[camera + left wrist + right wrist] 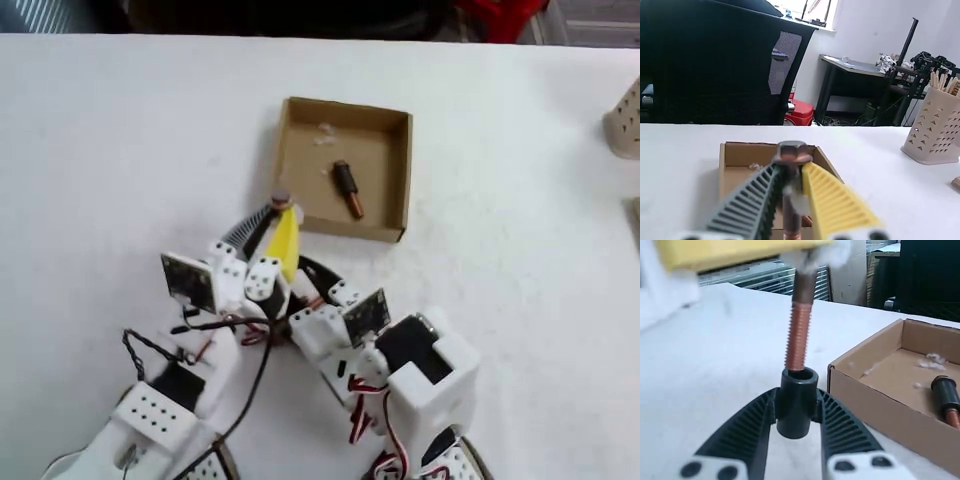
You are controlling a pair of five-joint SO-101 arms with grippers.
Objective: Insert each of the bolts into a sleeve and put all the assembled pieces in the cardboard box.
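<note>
Copper bolt (792, 152) in closed left gripper (792, 167); right wrist view shows right gripper (797, 410) clamping sleeve (798, 390) beneath.

Both arms are white plastic, blocky. Left arm (165, 405): base block w/ rows of small black holes, thin black cable (258, 380) running along it, a bit of red wire, dark circuit board (188, 280) near the wrist. Left gripper (792, 161): one dark grey finger (747, 200), one yellow finger (837, 205), both ribbed & triangular, on white mounts w/ black holes. Right arm (425, 380): white shell over a black motor, red/white/black wires (362, 415) twisted at its side, 2nd dark board (367, 315). Right gripper (797, 407): two black ribbed fingers (745, 432), white mounts w/ dark round holes.
</note>
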